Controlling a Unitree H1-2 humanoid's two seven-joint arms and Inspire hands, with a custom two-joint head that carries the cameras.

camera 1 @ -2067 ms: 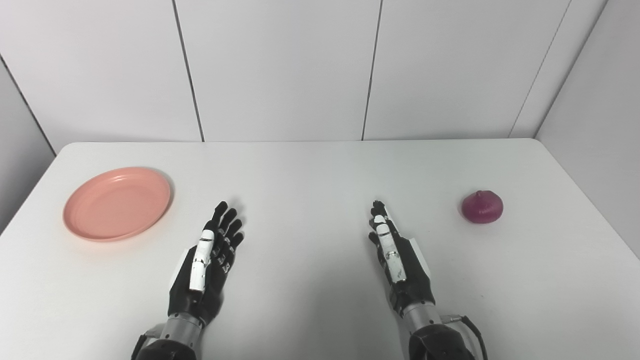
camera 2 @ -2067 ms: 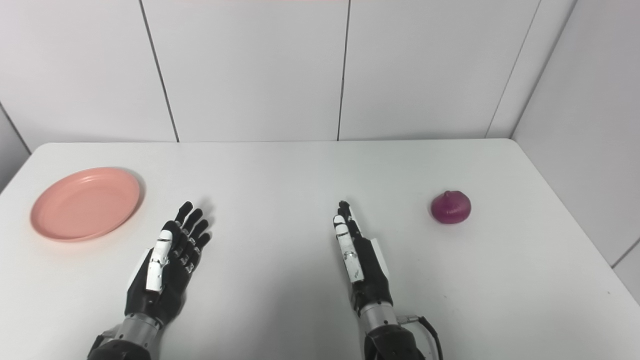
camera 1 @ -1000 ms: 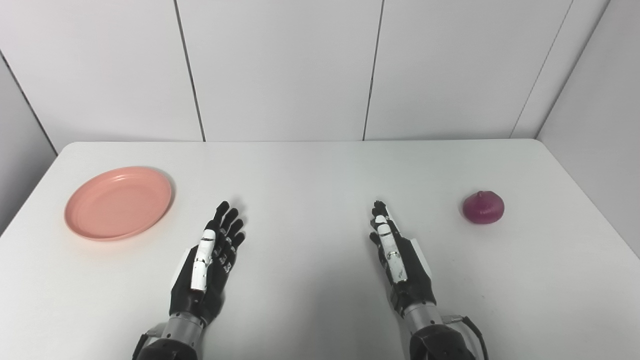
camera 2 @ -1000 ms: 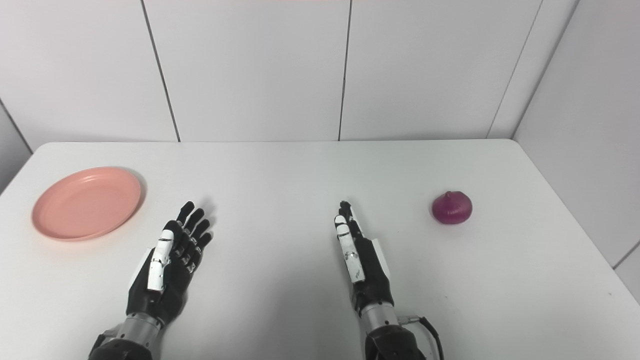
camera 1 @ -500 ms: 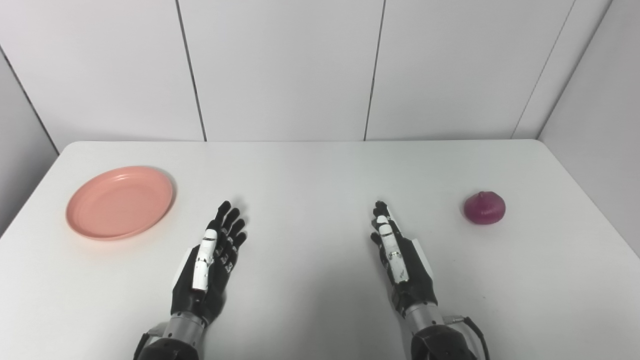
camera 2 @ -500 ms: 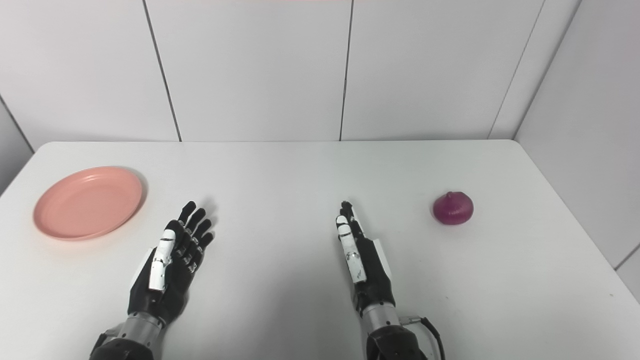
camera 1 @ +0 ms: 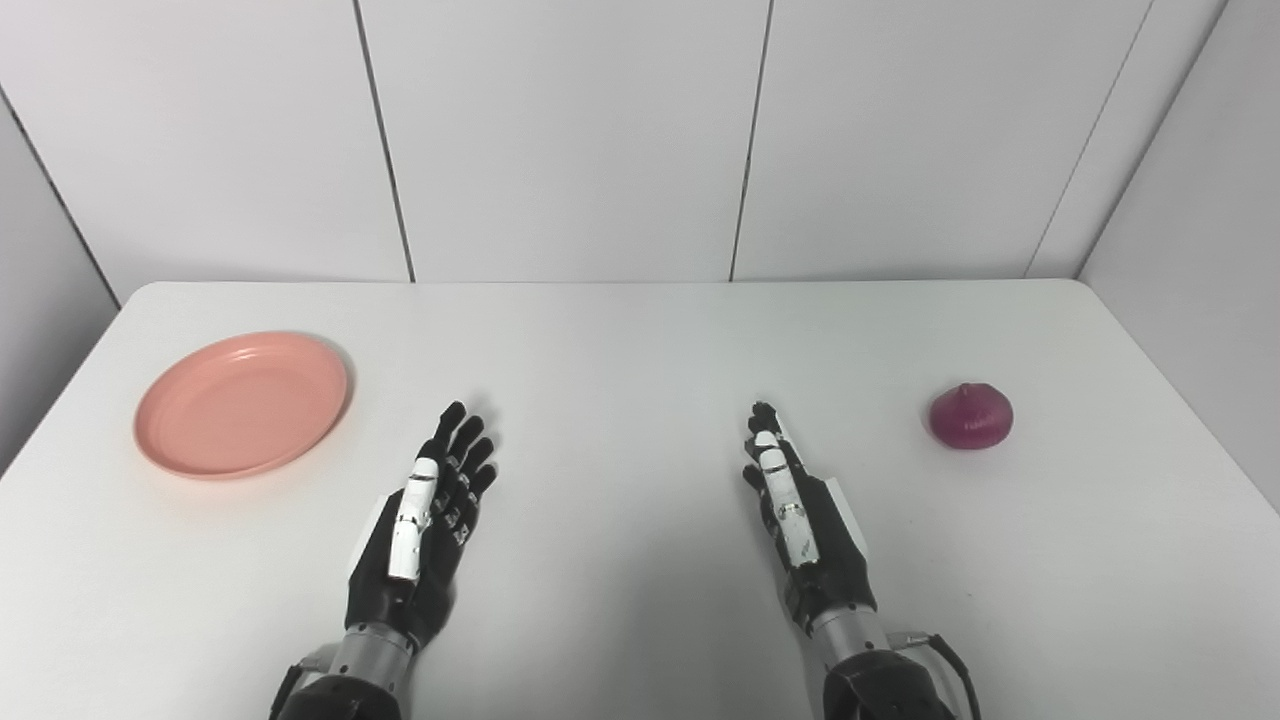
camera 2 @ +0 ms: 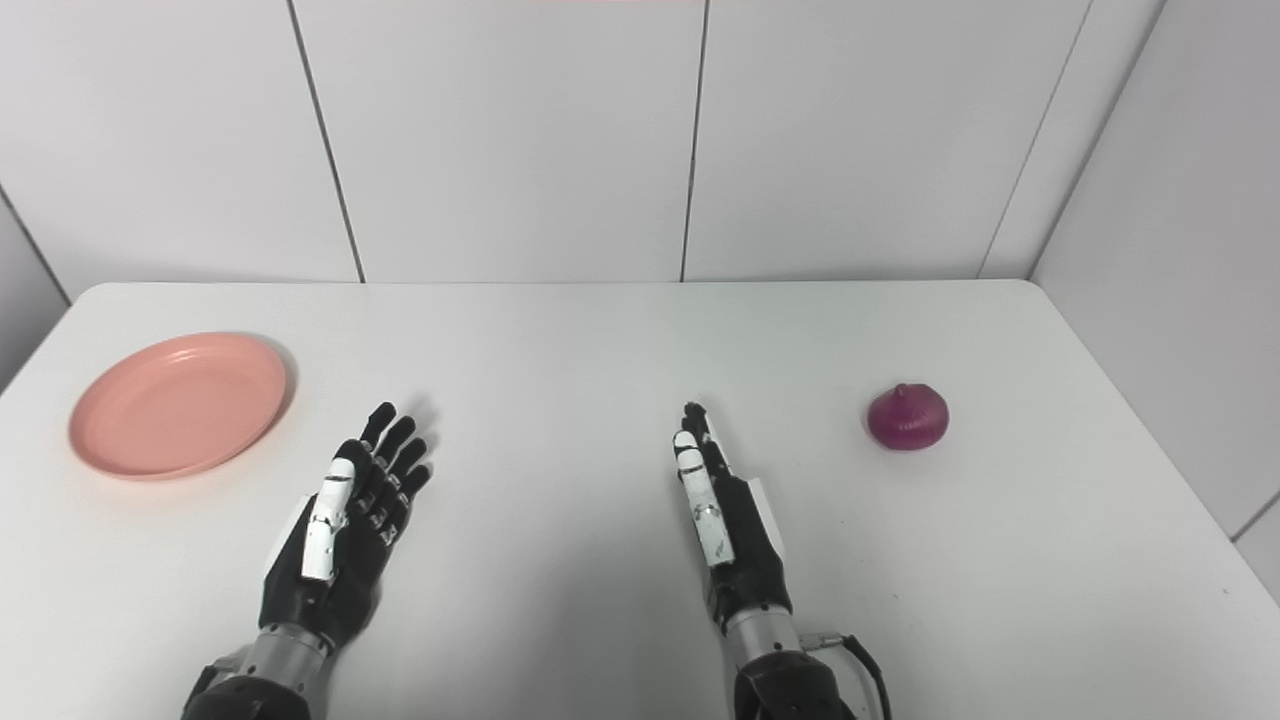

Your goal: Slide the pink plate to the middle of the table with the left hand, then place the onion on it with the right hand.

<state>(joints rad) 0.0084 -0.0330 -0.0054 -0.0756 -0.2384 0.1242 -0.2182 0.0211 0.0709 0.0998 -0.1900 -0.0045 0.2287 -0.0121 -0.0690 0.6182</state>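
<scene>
The pink plate (camera 1: 242, 404) lies flat at the left side of the white table (camera 1: 620, 340), with nothing on it. A purple onion (camera 1: 970, 415) sits by itself at the right side. My left hand (camera 1: 420, 530) rests low over the table near the front, fingers stretched out and apart, holding nothing, to the right of and nearer than the plate. My right hand (camera 1: 800, 525) is held edge-on with straight fingers, holding nothing, well to the left of the onion.
White wall panels (camera 1: 560, 140) rise behind the table's far edge, and a side wall (camera 1: 1190, 220) stands close to its right edge. A cable (camera 1: 945, 655) runs from the right wrist.
The whole picture has drifted slightly to the right, so the camera moved. Both hands, the plate and the onion stay where they were.
</scene>
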